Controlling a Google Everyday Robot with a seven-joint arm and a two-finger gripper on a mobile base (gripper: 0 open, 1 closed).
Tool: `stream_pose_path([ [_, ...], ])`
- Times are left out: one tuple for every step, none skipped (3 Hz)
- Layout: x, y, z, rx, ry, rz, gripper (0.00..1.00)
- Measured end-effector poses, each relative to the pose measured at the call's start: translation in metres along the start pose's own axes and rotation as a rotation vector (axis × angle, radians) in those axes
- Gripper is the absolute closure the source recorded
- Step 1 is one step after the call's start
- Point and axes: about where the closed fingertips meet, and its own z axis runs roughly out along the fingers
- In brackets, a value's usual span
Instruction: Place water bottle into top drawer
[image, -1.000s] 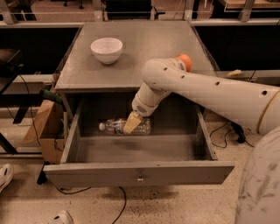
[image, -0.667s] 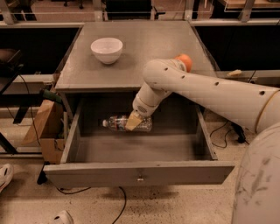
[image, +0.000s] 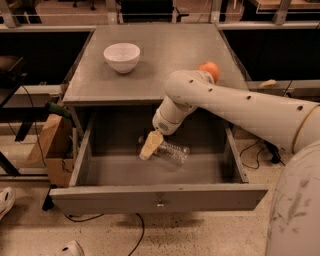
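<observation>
The water bottle (image: 175, 152), clear crinkled plastic, lies on its side inside the open top drawer (image: 150, 197), near the middle of its floor. The drawer is pulled out from under the grey table, and its small metal knob (image: 160, 203) shows on the front panel. My gripper (image: 150, 146) reaches down into the drawer from the right and sits at the bottle's left end, against or over its neck. The bottle's cap shows just left of the gripper.
A white bowl (image: 122, 56) stands on the grey table top (image: 165, 75) at the back left. A cardboard box (image: 50, 145) leans beside the drawer on the left. Cables and a white shoe (image: 5, 200) lie on the floor. My arm spans the drawer's right side.
The bottle has shifted to the right in the drawer; it lay mostly left of the gripper before and now extends to its right. The gripper has barely moved.
</observation>
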Motion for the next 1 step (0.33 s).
stream_pose_path([
  [0.0,0.0,0.0,0.0,0.0,0.0,0.0],
])
